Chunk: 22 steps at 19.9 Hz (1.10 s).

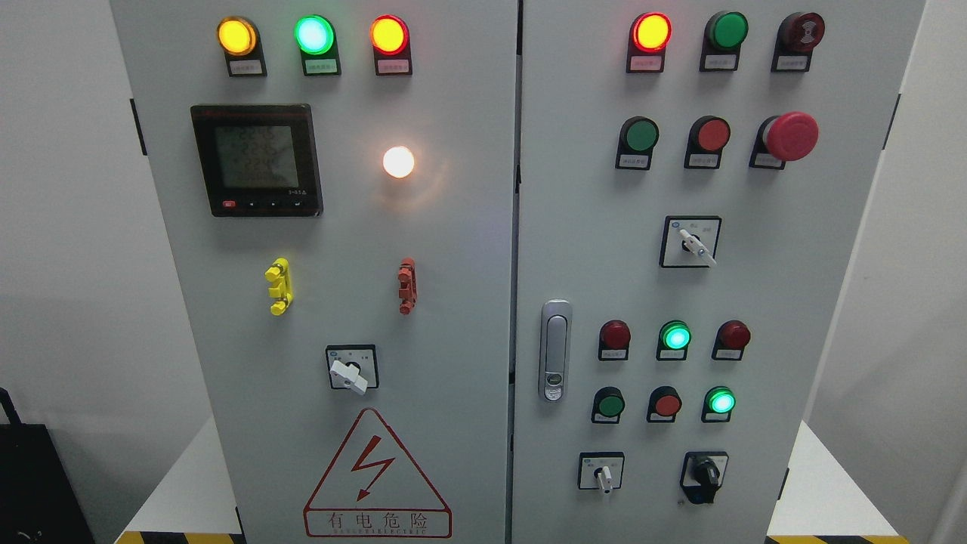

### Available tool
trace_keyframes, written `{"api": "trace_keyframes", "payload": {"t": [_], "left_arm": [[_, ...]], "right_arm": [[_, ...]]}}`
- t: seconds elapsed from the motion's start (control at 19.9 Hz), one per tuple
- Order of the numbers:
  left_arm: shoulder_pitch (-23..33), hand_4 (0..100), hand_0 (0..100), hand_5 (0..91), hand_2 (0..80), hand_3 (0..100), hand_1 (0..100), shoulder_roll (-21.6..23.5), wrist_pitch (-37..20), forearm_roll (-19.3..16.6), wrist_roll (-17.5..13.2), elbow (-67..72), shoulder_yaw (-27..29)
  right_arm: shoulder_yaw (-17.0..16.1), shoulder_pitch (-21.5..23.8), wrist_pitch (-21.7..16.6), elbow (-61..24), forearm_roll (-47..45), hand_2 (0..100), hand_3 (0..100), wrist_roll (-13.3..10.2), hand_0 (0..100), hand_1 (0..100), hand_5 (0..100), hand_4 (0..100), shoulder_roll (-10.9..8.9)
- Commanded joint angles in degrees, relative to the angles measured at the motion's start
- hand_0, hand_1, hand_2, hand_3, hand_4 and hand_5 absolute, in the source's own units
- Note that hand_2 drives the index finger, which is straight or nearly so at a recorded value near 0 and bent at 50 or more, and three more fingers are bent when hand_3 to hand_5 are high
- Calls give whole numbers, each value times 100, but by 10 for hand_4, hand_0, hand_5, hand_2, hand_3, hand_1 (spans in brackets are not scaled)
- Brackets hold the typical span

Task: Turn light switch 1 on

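Note:
A grey electrical cabinet point(453, 302) with two doors fills the head view. The left door carries a white rotary switch point(349, 374) with its knob pointing down-right, and a white lamp point(398, 162) glowing above it. On the right door are a white rotary switch point(695, 244), a small white selector point(603, 475) and a black selector point(706, 474). The labels are too small to read, so I cannot tell which one is switch 1. Neither of my hands shows.
Lit yellow, green and red lamps point(313, 35) line the top of the left door above a digital meter point(257, 160). A red emergency button point(789, 137), several push buttons and a door handle point(555, 350) sit on the right door. White walls flank the cabinet.

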Motion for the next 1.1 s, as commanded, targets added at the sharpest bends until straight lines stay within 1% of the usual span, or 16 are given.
{"api": "trace_keyframes", "payload": {"t": [0.0, 0.15, 0.2, 0.25, 0.3, 0.4, 0.45, 0.5, 0.55, 0.6, 0.7, 0.75, 0.85, 0.95, 1.05], "left_arm": [[88, 589, 129, 227, 229, 550, 182, 153, -29, 328, -265, 4759, 361], [-227, 545, 171, 185, 189, 494, 175, 152, 24, 249, -362, 6078, 335], [-316, 518, 184, 169, 154, 446, 176, 152, 146, 223, -423, 6526, 265], [-412, 485, 200, 137, 117, 387, 173, 152, 339, 248, -589, 6870, 186], [-578, 472, 207, 126, 104, 365, 172, 161, 645, 249, -861, 7152, 159], [-676, 390, 218, 89, 35, 267, 159, 170, 1111, 249, -1231, 7312, 159], [-685, 374, 220, 81, 20, 249, 153, 161, 1349, 240, -1372, 7304, 150], [-703, 324, 223, 52, 0, 201, 142, 153, 1551, 231, -1469, 7278, 150], [-738, 282, 225, 36, 0, 157, 135, 152, 1649, 231, -1505, 7260, 141], [-790, 268, 225, 32, 0, 139, 135, 152, 1667, 222, -1505, 7269, 124], [-896, 157, 227, 0, 0, 13, 137, 152, 1711, 214, -1540, 7313, 80], [-914, 139, 226, 0, 0, 0, 136, 152, 1781, 214, -1592, 7313, 1], [-949, 70, 225, 0, 0, 0, 117, 161, 1974, 214, -1681, 7313, -209], [-949, 41, 228, 0, 0, 0, 97, 187, 1993, 213, -1672, 7313, -385], [-949, 21, 228, 0, 0, 0, 88, 188, 2001, 222, -1681, 7321, -412]], "right_arm": [[2, 0, -1, 0, 0, 0, 0, 5, 0, 0, 0, 0, 1], [2, 0, -1, 0, 0, 0, 0, 5, 0, 0, 0, 0, 1], [2, 0, -1, 0, 0, 0, 0, 5, 0, 0, 0, 0, 1], [2, 0, -1, 0, 0, 0, 0, 5, 0, 0, 0, 0, -8], [2, 0, -1, 0, 0, 0, 0, 5, 0, 0, 0, 0, 1], [2, 0, -1, 0, 0, 0, 0, 5, 0, 0, 0, 0, 1], [2, 0, -1, 0, 0, 0, 0, 5, 0, 0, 0, 0, 1], [2, 0, -1, 0, 0, 0, 0, 5, 0, 0, 0, 0, -8], [2, 0, -1, 0, 0, 0, 0, 5, 0, 0, 0, 0, 1], [2, 0, -1, 0, 0, 0, 0, 5, 0, 0, 0, 0, 1], [2, 0, -1, 0, 0, 0, 0, 5, 0, 0, 0, 0, -8], [2, 0, -1, 0, 0, 0, 0, 5, 0, 0, 0, 0, -8], [2, 0, -1, 0, 0, 0, 0, 5, 0, 0, 0, 0, -8], [2, 0, -1, 0, 0, 0, 0, 5, 0, 0, 0, 0, 1], [2, 0, -1, 0, 0, 0, 0, 5, 0, 0, 0, 0, 1]]}}
